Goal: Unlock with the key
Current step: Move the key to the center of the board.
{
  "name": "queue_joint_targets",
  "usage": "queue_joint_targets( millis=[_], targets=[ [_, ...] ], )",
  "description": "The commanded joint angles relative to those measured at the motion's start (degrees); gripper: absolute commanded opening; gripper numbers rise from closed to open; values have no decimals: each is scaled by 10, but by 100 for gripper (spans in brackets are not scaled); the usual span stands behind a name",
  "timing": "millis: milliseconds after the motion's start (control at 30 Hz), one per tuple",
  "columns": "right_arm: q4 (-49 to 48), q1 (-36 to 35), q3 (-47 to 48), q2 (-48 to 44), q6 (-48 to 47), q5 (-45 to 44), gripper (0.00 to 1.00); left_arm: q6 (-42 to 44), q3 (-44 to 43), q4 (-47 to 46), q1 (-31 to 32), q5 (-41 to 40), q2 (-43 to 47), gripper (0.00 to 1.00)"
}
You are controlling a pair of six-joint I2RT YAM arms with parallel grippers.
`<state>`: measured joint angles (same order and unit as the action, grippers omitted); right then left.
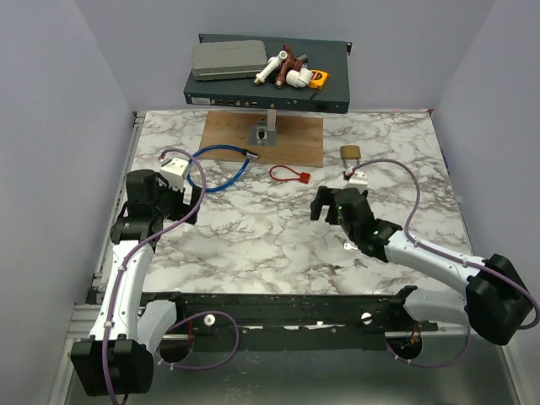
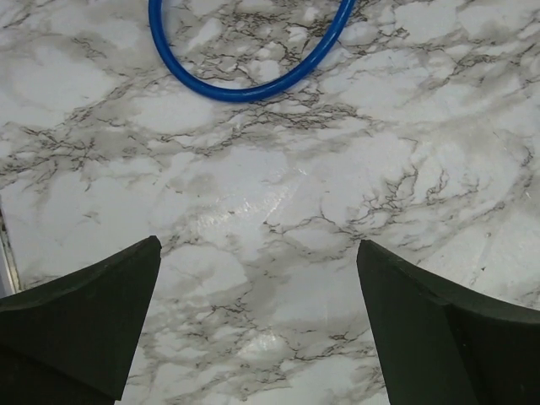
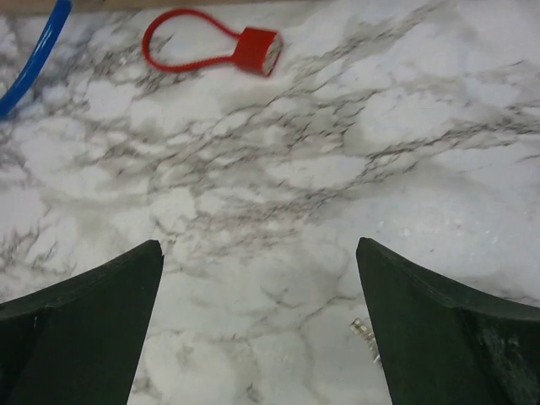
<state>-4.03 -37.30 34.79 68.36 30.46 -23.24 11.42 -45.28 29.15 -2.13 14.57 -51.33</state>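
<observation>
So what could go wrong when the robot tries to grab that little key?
The key lies flat on the smooth marble, so the open right gripper might just push it along instead of gripping it. The blue cable lies well away and is unlikely to get caught or dragged.

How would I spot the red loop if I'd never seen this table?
Find the wooden board at the far side of the table. Just before its near edge lies the red loop, between the blue cable and the brass padlock. Unlike both, it is red: a thin strap with a square tag.
</observation>
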Motion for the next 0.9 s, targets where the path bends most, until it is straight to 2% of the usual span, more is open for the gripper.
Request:
queue_joint_targets(
  millis=[0,100,333,500,600,667,867],
  targets=[
    [87,-102,25,14,29,-108,100,5,-26,45,-2,55,2,98],
    [108,-146,32,31,60,-119,100,26,-34,66,-2,77,-1,99],
    [157,-180,35,41,99,-142,99,65,-30,100,-2,100,3,99],
    [275,-208,57,52,151,-174,95,103,-26,140,-2,118,2,99],
    [384,-223,81,74,237,-195,95,120,-24,158,-2,125,7,98],
    [423,-234,83,79,277,-183,94,126,-23,166,-2,130,12,98],
    [475,-258,45,57,355,-129,81,135,-30,183,-2,135,15,98]
  ],
)
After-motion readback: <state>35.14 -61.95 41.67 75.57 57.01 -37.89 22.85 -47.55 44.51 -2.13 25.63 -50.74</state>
